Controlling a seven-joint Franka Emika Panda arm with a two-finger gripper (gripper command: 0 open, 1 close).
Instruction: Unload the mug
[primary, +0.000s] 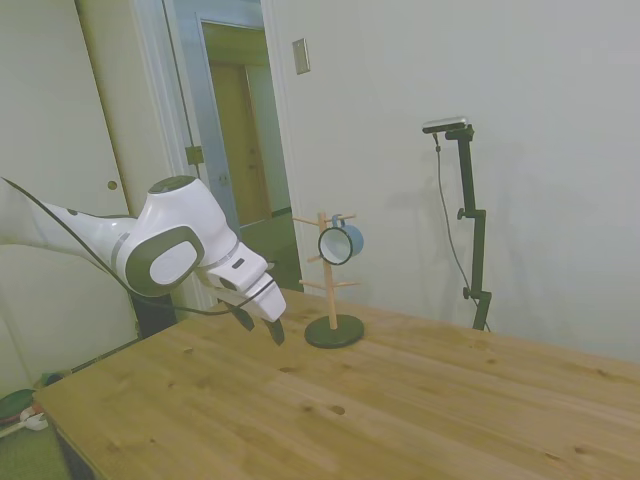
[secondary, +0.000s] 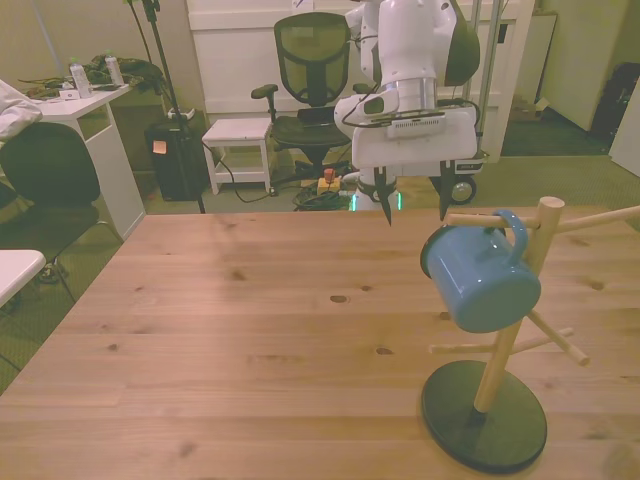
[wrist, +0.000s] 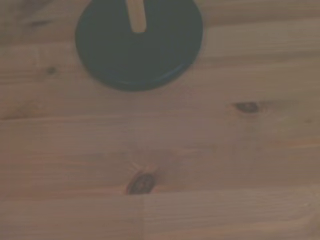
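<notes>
Hanging by its handle on the wooden rack (secondary: 512, 300), mug (secondary: 480, 277), mouth hidden in front view, fingers (secondary: 388, 200) wide

Bare table (secondary: 250, 330); pegs of rack (secondary: 500, 350) flank mug (secondary: 480, 275)

The wrist view is pretty soft all over, and the mug tree's dark round base (wrist: 139, 50) gets clipped by the frame edge, so only a stub of its wooden post (wrist: 135, 15) shows. In the front view the tree's upper peg (secondary: 600, 217) on the front view's right runs off the picture, and the mug (secondary: 480, 277) covers part of the post behind it. From the side view the mug (primary: 342, 243) is small, with its handle too tiny to make out.
</notes>
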